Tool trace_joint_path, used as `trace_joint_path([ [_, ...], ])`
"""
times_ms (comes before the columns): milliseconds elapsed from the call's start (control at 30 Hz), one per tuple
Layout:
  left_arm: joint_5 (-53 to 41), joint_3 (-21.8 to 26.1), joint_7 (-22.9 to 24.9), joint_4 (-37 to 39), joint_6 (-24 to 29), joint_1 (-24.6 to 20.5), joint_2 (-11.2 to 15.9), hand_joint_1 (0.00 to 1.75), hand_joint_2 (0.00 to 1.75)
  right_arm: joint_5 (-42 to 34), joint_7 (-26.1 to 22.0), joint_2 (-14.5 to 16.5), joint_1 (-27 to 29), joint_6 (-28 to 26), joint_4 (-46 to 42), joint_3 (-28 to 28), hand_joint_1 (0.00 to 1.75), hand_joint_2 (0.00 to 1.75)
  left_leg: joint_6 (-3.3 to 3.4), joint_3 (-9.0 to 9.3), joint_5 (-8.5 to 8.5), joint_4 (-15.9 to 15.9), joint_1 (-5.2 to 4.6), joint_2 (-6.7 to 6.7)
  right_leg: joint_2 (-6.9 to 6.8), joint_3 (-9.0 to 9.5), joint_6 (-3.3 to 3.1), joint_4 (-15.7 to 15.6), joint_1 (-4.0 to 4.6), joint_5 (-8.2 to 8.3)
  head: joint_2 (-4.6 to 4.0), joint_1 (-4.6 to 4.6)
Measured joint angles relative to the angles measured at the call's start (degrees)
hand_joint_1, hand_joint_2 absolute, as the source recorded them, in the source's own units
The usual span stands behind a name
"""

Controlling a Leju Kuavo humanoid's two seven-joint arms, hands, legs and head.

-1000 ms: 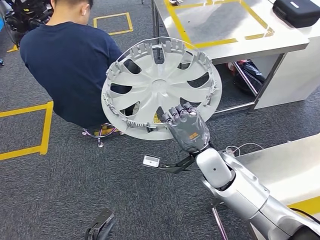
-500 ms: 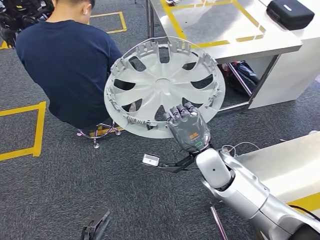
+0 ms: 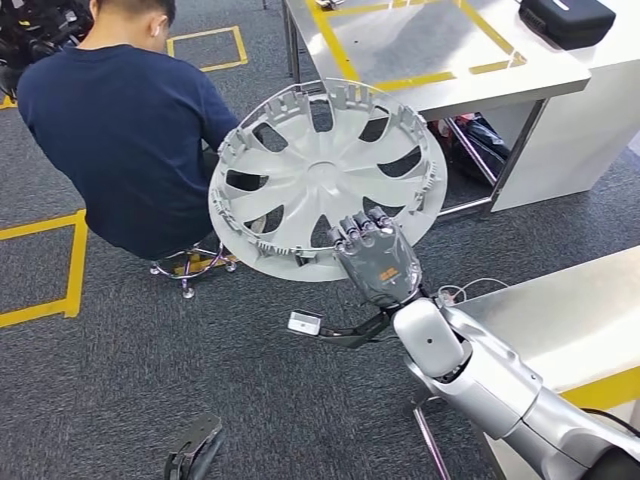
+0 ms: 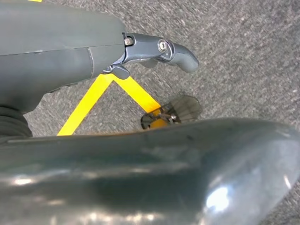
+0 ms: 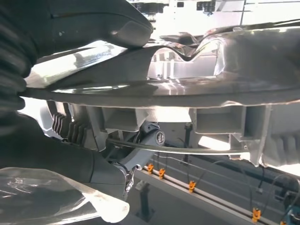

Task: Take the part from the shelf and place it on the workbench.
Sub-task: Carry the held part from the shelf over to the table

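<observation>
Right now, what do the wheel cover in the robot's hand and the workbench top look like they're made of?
Wheel cover: likely moulded plastic with a silver-grey satin finish, judging by the thin spokes and the moulded clips along its rim. Workbench: seemingly brushed metal, perhaps stainless steel, with a dull grey sheen and yellow tape lines. The right hand grips the cover's rim.

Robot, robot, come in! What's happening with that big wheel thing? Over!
Right hand holds the hubcap by its rim. Left hand hangs holding nothing. Person sits to the left of the hubcap.
</observation>
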Motion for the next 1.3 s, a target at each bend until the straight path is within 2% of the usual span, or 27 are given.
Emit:
trace_joint_path([
  [67, 0.0, 0.0, 0.0, 0.0, 0.0, 0.0, 0.0, 0.0, 0.0, 0.0, 0.1, 0.0, -0.1, 0.0, 0.0, 0.0, 1.75, 1.75, -0.25, -1.86, -3.1, 4.7, 0.06, -0.03, -0.03, 0.01, -0.63, -0.1, 0.04, 0.16, 0.0, -0.12],
  [133, -0.1, 0.1, 0.0, 0.0, -0.1, 0.1, -0.1, 0.0, 0.0, 0.0, 0.2, 0.0, -0.3, 0.0, 0.1, 0.2, 1.75, 1.75, -0.23, -4.58, -6.22, 11.5, 0.04, -0.04, 0.02, -0.07, -0.99, 0.0, 0.31, 0.22, 0.0, -0.17],
  [167, -0.1, 0.1, 0.0, 0.0, -0.2, 0.1, -0.1, 0.0, 0.0, 0.0, 0.2, 0.0, -0.4, 0.0, 0.1, 0.3, 1.75, 1.75, -0.12, -5.28, -6.63, 13.4, 0.03, -0.05, 0.08, -0.1, -1.08, 0.0, 0.47, 0.24, 0.0, -0.16],
  [200, -0.1, 0.1, 0.0, 0.0, -0.2, 0.2, -0.1, 0.0, 0.0, 0.0, 0.2, 0.0, -0.5, 0.0, 0.2, 0.5, 1.75, 1.75, 0.07, -5.3, -6.2, 13.8, -0.02, -0.06, 0.17, -0.11, -1.13, 0.0, 0.62, 0.26, 0.0, -0.15],
  [233, -0.1, 0.2, 0.0, 0.0, -0.2, 0.2, -0.1, 0.0, 0.0, 0.0, 0.2, 0.0, -0.5, 0.0, 0.3, 0.5, 1.75, 1.75, 0.32, -4.27, -4.72, 11.8, -0.11, -0.08, 0.26, -0.1, -1.14, 0.0, 0.71, 0.26, 0.0, -0.15],
  [300, -0.1, 0.2, 0.0, 0.0, -0.2, 0.1, -0.1, 0.0, 0.0, 0.0, 0.2, 0.0, -0.5, 0.0, 0.3, 0.6, 1.75, 1.75, 0.93, -0.68, -1.33, 4.6, -0.41, -0.23, 0.4, -0.14, -1.05, 0.1, 0.87, 0.32, 0.0, -0.13],
  [367, -0.1, 0.2, 0.0, 0.0, -0.2, 0.1, 0.0, 0.0, 0.0, 0.0, 0.2, 0.0, -0.6, 0.0, 0.3, 0.6, 1.75, 1.75, 1.27, 1.39, -0.1, -0.2, -0.73, -0.39, 0.49, -0.5, -0.67, 0.1, 0.94, 0.56, 0.0, -0.1],
  [433, -0.1, 0.2, 0.0, 0.0, -0.2, 0.1, -0.1, 0.0, 0.0, 0.0, 0.2, 0.0, -0.6, -0.1, 0.3, 0.6, 1.75, 1.75, 1.49, 1.39, -0.05, -0.9, -0.87, -0.43, 0.53, -0.81, -0.04, 0.0, 0.88, 0.95, 0.0, -0.08],
  [500, -0.1, 0.3, 0.0, 0.0, -0.2, 0.1, -0.1, 0.0, 0.0, 0.0, 0.2, 0.0, -0.6, -0.1, 0.3, 0.6, 1.75, 1.75, 1.93, 1.41, 0.51, -1.4, -0.68, -0.33, 0.47, -1.36, 0.46, 0.4, 0.82, 0.36, 0.0, -0.07],
  [567, -0.1, 0.3, 0.0, 0.0, -0.1, 0.0, -0.1, 0.0, 0.0, 0.0, 0.2, 0.0, -0.6, -0.1, 0.3, 0.7, 1.75, 1.75, 2.4, 1.31, 1.14, -1.9, -0.48, -0.18, 0.4, -2.65, 0.76, 3.0, 0.79, -1.96, 0.0, 0.04],
  [667, -0.1, 0.3, 0.0, 0.0, -0.2, 0.0, -0.1, 0.0, 0.0, 0.0, 0.3, 0.0, -0.7, -0.1, 0.3, 0.8, 1.75, 1.75, 2.7, 0.55, 1.78, -1.8, -0.54, -0.06, 0.36, -6.25, 1.19, 12.7, 0.72, -7.1, 0.0, 0.14],
  [700, -0.1, 0.3, 0.0, 0.0, -0.2, 0.1, -0.1, 0.0, 0.0, 0.0, 0.3, 0.0, -0.7, -0.1, 0.4, 0.9, 1.75, 1.75, 2.7, 0.25, 2.03, -1.8, -0.56, -0.04, 0.36, -6.99, 1.3, 15.2, 0.68, -7.99, 0.0, 0.14],
  [733, -0.1, 0.3, 0.0, 0.0, -0.2, 0.1, -0.2, 0.0, 0.0, 0.0, 0.3, -0.1, -0.7, -0.1, 0.4, 1.0, 1.75, 1.75, 2.65, -0.08, 2.28, -1.8, -0.56, -0.02, 0.34, -6.75, 1.37, 15.6, 0.65, -7.86, 0.0, 0.16],
  [767, -0.1, 0.3, 0.0, 0.0, -0.2, 0.1, -0.2, 0.0, 0.0, 0.0, 0.4, -0.1, -0.6, -0.1, 0.5, 1.2, 1.75, 1.75, 2.55, -0.38, 2.54, -1.8, -0.54, -0.03, 0.31, -5.31, 1.37, 13.6, 0.61, -6.76, 0.0, 0.16],
  [800, -0.1, 0.3, 0.0, 0.0, -0.2, 0.1, -0.2, 0.0, 0.0, 0.0, 0.4, -0.1, -0.7, -0.1, 0.6, 1.3, 1.75, 1.75, 2.39, -0.66, 2.79, -1.7, -0.52, -0.03, 0.22, -2.99, 1.32, 9.9, 0.57, -5.15, 0.0, 0.16],
  [867, -0.1, 0.3, 0.0, 0.0, -0.2, 0.1, -0.2, 0.0, 0.0, 0.0, 0.5, -0.1, -0.8, -0.1, 0.7, 1.3, 1.75, 1.75, 1.87, -1.22, 3.29, -1.5, -0.69, -0.05, 0.0, 1.53, 1.09, 2.2, 0.62, -2.93, 0.0, 0.12],
  [900, -0.1, 0.3, 0.0, 0.0, -0.2, 0.0, -0.2, 0.0, 0.0, 0.0, 0.5, -0.1, -0.9, -0.1, 0.7, 1.3, 1.75, 1.75, 1.54, -1.48, 3.58, -1.5, -0.77, -0.05, -0.05, 2.66, 0.89, 0.2, 0.68, -2.49, 0.0, 0.09],
  [933, -0.1, 0.3, 0.0, 0.0, -0.2, 0.1, -0.3, 0.0, 0.0, 0.0, 0.5, -0.1, -0.9, -0.1, 0.7, 1.4, 1.75, 1.75, 1.21, -1.7, 3.91, -1.4, -0.82, -0.04, -0.03, 2.95, 0.62, -0.6, 0.79, -2.41, 0.0, 0.07],
  [1000, -0.1, 0.3, 0.0, 0.0, -0.1, 0.1, -0.3, 0.0, 0.0, 0.0, 0.5, -0.1, -0.9, -0.2, 0.7, 1.4, 1.75, 1.75, 0.54, -1.99, 4.33, -1.5, -0.71, -0.02, -0.01, 2.63, -0.16, -0.6, 0.86, -1.65, 0.0, 0.06],
  [1033, -0.1, 0.3, 0.0, 0.0, -0.1, 0.1, -0.3, 0.0, 0.0, 0.0, 0.5, -0.1, -0.9, -0.2, 0.7, 1.4, 1.75, 1.75, 0.24, -2.27, 3.76, -1.1, -0.64, -0.03, -0.07, 2.37, -0.62, -0.7, 0.82, -1.19, 0.0, 0.05],
  [1067, -0.1, 0.3, 0.0, 0.0, -0.1, 0.1, -0.3, 0.0, 0.0, 0.0, 0.5, -0.1, -0.9, -0.2, 0.7, 1.4, 1.75, 1.75, -0.04, -2.84, 2.25, 0.3, -0.58, -0.06, -0.16, 2.0, -1.09, -0.8, 0.75, -0.67, 0.0, -0.01],
  [1100, -0.1, 0.3, 0.0, 0.0, 0.0, 0.1, -0.3, 0.0, 0.0, 0.0, 0.5, -0.1, -1.0, -0.2, 0.7, 1.4, 1.75, 1.75, -0.27, -3.74, -0.05, 3.0, -0.5, -0.09, -0.24, 1.52, -1.45, -0.9, 0.68, -0.15, 0.0, -0.04],
  [1167, -0.1, 0.3, 0.0, 0.0, 0.0, 0.2, -0.3, 0.0, 0.0, 0.0, 0.5, -0.1, -1.0, -0.2, 0.7, 1.4, 1.75, 1.75, -0.59, -5.8, -5.25, 10.5, -0.41, -0.11, -0.28, 0.27, -1.77, -0.9, 0.82, 0.79, 0.0, -0.12],
  [1200, -0.1, 0.3, 0.0, 0.0, 0.0, 0.2, -0.3, 0.0, 0.0, 0.0, 0.5, -0.1, -1.0, -0.2, 0.7, 1.4, 1.75, 1.75, -0.64, -6.24, -6.9, 13.5, -0.38, -0.11, -0.27, -0.39, -1.78, -0.9, 0.92, 1.28, 0.0, -0.11],
  [1233, -0.1, 0.3, 0.0, 0.0, 0.0, 0.2, -0.4, 0.0, 0.0, 0.0, 0.5, -0.1, -0.9, -0.2, 0.7, 1.5, 1.75, 1.75, -0.61, -5.75, -7.58, 14.5, -0.37, -0.11, -0.25, -1.08, -1.8, -0.9, 1.02, 1.82, 0.0, -0.12],
  [1267, -0.1, 0.3, 0.0, 0.0, 0.0, 0.2, -0.4, 0.0, 0.0, 0.0, 0.5, -0.1, -0.9, -0.2, 0.8, 1.5, 1.75, 1.75, -0.48, -4.11, -7.24, 13.3, -0.38, -0.12, -0.2, -1.77, -1.8, -0.9, 1.1, 2.38, 0.0, -0.12],
  [1300, -0.1, 0.3, 0.0, 0.0, 0.0, 0.2, -0.4, 0.0, 0.0, 0.0, 0.5, -0.1, -0.9, -0.2, 0.8, 1.5, 1.75, 1.75, -0.25, -1.39, -6.23, 9.9, -0.4, -0.13, -0.15, -2.42, -1.75, -0.9, 1.16, 2.94, 0.0, -0.12],
])
